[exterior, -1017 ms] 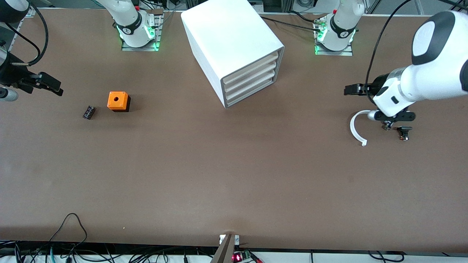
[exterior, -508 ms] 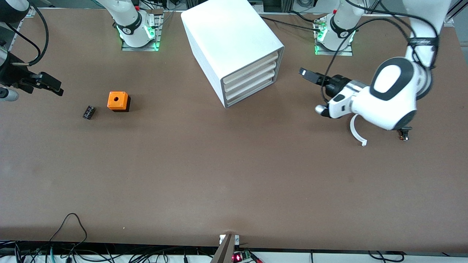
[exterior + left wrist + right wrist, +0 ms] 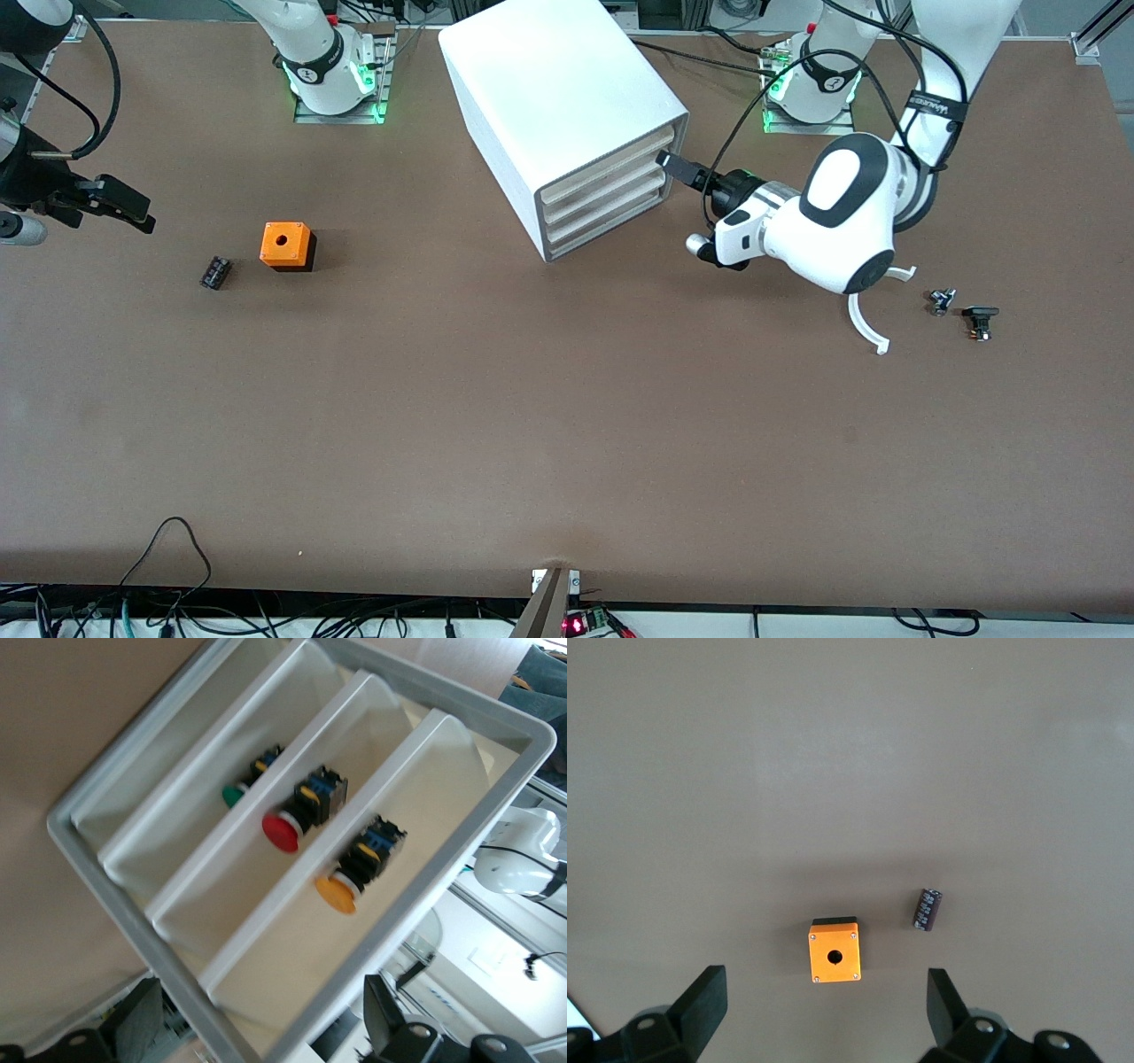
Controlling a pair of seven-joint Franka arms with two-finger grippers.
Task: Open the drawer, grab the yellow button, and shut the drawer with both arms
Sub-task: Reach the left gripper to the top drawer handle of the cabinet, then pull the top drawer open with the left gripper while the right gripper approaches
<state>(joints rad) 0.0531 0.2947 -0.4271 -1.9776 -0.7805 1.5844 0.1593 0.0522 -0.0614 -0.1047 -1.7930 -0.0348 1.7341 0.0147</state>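
Observation:
The white cabinet (image 3: 558,80) stands at the table's middle near the robot bases, its four drawer compartments open at the front. My left gripper (image 3: 673,165) hovers just in front of the drawer fronts, open and empty. In the left wrist view, its fingers (image 3: 383,1019) straddle the cabinet's front frame (image 3: 115,904). The trays show a green, a red and the orange button (image 3: 339,890), which lies in an outer drawer (image 3: 292,983). My right gripper (image 3: 120,206) waits open and empty at the right arm's end; it also shows in the right wrist view (image 3: 824,1010).
An orange cube with a hole (image 3: 286,245) (image 3: 834,951) and a small black block (image 3: 215,271) (image 3: 927,908) lie toward the right arm's end. A white curved piece (image 3: 864,323) and two small parts (image 3: 942,301) (image 3: 979,319) lie toward the left arm's end.
My left arm has swung from the left arm's end of the table to the cabinet's drawer fronts. The right arm has not moved.

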